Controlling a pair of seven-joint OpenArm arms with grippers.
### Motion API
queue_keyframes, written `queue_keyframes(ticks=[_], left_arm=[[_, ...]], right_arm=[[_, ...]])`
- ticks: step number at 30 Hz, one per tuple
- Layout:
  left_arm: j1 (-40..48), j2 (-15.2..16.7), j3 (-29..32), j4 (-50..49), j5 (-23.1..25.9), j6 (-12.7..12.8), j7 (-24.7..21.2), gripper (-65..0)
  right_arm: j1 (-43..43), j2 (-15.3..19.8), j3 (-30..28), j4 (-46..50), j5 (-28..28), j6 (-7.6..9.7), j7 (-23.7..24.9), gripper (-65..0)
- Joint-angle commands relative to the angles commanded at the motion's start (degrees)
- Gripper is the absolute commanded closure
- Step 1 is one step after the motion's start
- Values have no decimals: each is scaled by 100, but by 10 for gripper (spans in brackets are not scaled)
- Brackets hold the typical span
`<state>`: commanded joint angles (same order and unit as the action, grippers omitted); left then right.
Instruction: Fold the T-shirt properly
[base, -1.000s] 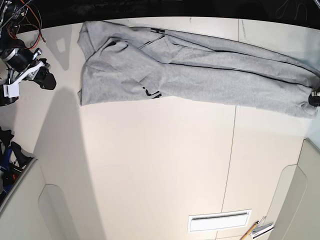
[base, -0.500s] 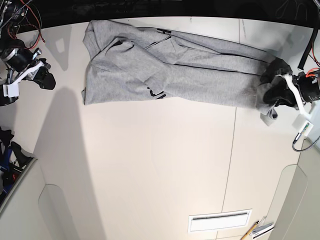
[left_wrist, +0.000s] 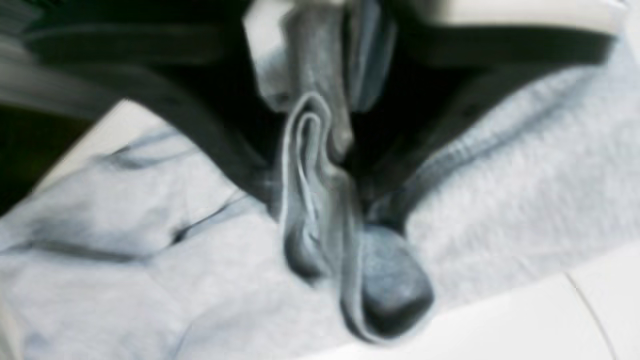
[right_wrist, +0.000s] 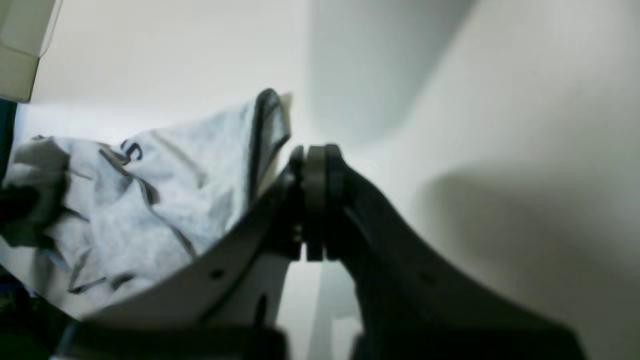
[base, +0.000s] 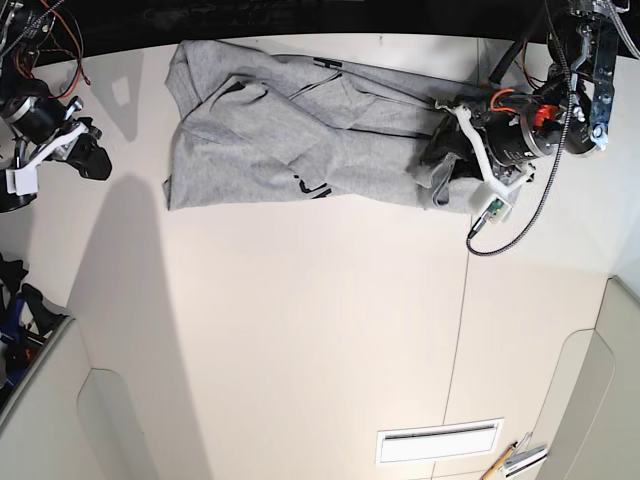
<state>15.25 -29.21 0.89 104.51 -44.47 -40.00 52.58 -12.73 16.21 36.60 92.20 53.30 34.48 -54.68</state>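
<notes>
The heather-grey T-shirt (base: 300, 130) lies bunched along the far side of the white table (base: 320, 320), with a bit of black lettering at its front edge. My left gripper (base: 447, 165) is shut on a gathered fold at the shirt's right end. In the left wrist view the pinched fold (left_wrist: 315, 165) of the T-shirt (left_wrist: 500, 180) sits between the jaws, blurred by motion. My right gripper (base: 95, 160) hovers over bare table left of the shirt. The right wrist view shows that gripper (right_wrist: 315, 200) shut with nothing held, and the T-shirt (right_wrist: 150, 200) beyond it.
A white vent plate (base: 438, 441) and a pencil with clips (base: 515, 460) lie near the front right edge. Cables (base: 510, 220) trail from the left arm. A dark band runs along the table's far edge.
My left gripper has carried the shirt's right end leftward over the table, from the far right edge toward the middle, doubling the cloth. The right arm has stayed still.
</notes>
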Motion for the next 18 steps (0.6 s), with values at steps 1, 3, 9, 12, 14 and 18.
queue_keyframes(ticks=[1,3,9,12,14,18], left_arm=[[0,0,98,-52,-31,0,-61,-362],[0,0,219,-59,-238,0,-52,-372],[-4,2,221,-59,-1202,0,37,-372],[-4,2,221,-59,-1233,0,39,-372],[-2,2,221,-59,-1226,0,42,-372],[-4,2,210,-59,-1185,0,79,-372]], right_arm=[[0,0,0,0,70,0,-83,0],[-2,0,4,0,232,2,-319,-132],[-2,0,2,-2,566,70,-776,-326],[-57,-2,2,-13,737,70,-885,-362],[-116,-4,-26,-13,975,85,-1014,-362],[-153,-9,-380,-20,1012,131,-1158,-362]])
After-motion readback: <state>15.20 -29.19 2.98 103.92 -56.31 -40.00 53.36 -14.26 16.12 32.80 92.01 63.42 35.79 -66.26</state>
